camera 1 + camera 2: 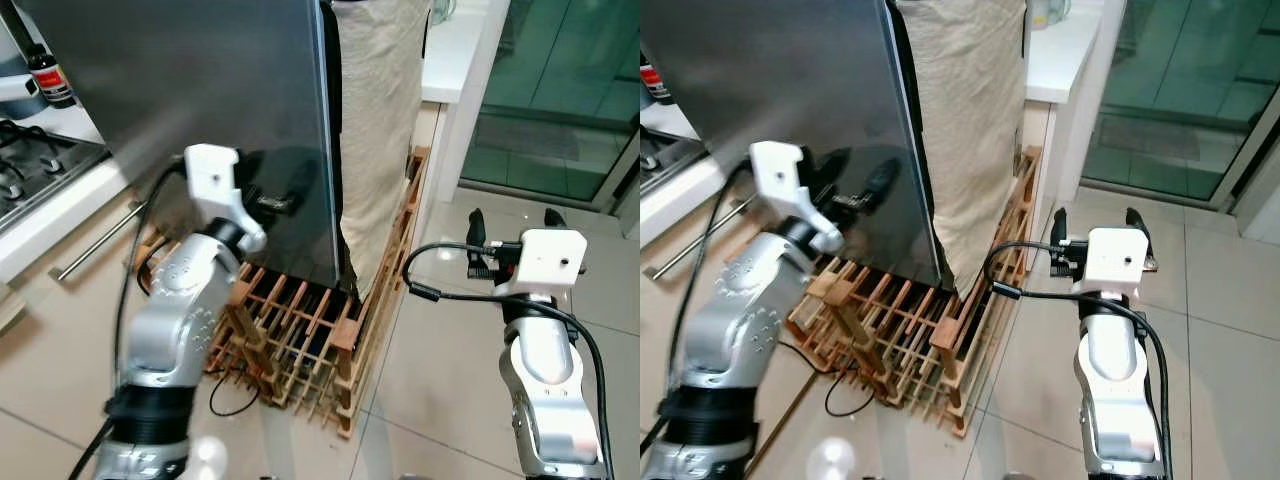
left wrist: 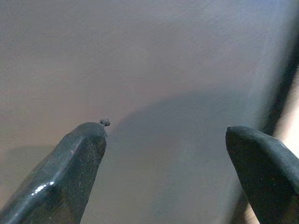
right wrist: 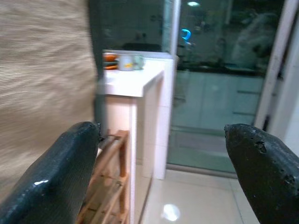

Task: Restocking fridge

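The fridge's grey steel door (image 1: 200,100) rises in front of me, edge-on at its right side. My left gripper (image 1: 272,202) is raised against the lower part of that door. In the left wrist view its black fingers (image 2: 77,163) stand open, close to the steel face (image 2: 154,60), with nothing between them. My right gripper (image 1: 512,226) is held out over the tiled floor to the right of the fridge, open and empty. The right wrist view looks between its fingers (image 3: 60,172) at a white counter (image 3: 131,81).
A beige cloth (image 1: 380,120) hangs just right of the door. A low wooden lattice rack (image 1: 300,335) lies on the floor under both. A stove (image 1: 25,165) and a dark bottle (image 1: 48,75) are at the left. Glass doors (image 1: 570,90) stand at the far right.
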`<state>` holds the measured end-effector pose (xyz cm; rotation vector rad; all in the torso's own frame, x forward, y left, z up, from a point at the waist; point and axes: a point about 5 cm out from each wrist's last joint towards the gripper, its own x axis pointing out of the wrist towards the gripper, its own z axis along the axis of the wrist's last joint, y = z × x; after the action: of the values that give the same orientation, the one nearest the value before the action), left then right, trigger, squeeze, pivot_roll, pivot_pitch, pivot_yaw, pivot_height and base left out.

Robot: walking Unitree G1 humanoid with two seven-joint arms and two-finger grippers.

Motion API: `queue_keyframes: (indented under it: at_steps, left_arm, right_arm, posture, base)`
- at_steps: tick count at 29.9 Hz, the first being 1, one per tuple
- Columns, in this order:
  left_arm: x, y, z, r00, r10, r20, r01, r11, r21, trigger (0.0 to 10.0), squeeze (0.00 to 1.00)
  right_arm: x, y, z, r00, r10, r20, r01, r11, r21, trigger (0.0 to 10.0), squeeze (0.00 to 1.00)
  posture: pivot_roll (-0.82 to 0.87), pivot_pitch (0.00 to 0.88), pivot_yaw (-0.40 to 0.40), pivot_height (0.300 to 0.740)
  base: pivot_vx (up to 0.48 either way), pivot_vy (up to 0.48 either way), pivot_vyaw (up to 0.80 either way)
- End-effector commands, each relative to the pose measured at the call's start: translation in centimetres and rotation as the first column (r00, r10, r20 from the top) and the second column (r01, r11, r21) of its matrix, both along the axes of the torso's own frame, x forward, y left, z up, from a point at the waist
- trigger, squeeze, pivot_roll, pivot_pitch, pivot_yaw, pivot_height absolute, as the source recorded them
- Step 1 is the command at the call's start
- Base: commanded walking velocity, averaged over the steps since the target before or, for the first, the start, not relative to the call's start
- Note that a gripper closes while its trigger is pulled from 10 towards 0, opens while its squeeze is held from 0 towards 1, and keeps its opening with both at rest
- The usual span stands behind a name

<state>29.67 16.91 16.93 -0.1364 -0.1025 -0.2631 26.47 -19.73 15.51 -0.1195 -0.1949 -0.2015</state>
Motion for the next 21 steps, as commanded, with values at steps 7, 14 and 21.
queue_keyframes:
  at_steps: [7, 14, 21]
  left_arm:
    - [-0.1, 2.4, -1.9, 0.931, 0.344, -0.121, -0.36, 0.921, -0.148, 10.0, 0.0]
    - [0.0, 1.9, -1.3, 0.955, 0.283, -0.095, -0.292, 0.95, -0.111, 10.0, 0.0]
    - [0.6, 1.3, -0.8, 0.969, 0.235, -0.07, -0.24, 0.969, -0.063, 10.0, 0.0]
  right_arm:
    - [1.2, 0.9, 0.1, 0.998, 0.066, 0.004, -0.066, 0.996, -0.052, 10.0, 0.8]
    - [1.6, 1.6, -0.9, 0.994, 0.1, -0.032, -0.1, 0.995, -0.005, 10.0, 0.8]
    - [1.3, 2.1, -1.8, 0.994, 0.096, -0.051, -0.095, 0.995, 0.016, 10.0, 0.8]
  posture:
    - [-0.06, 0.0, 0.053, 0.74]
    - [-0.04, 0.0, 0.062, 0.74]
    - [-0.05, 0.0, 0.091, 0.74]
  base:
    - [0.0, 0.0, 0.0]
    - [0.0, 0.0, 0.0]
    - [0.0, 0.0, 0.0]
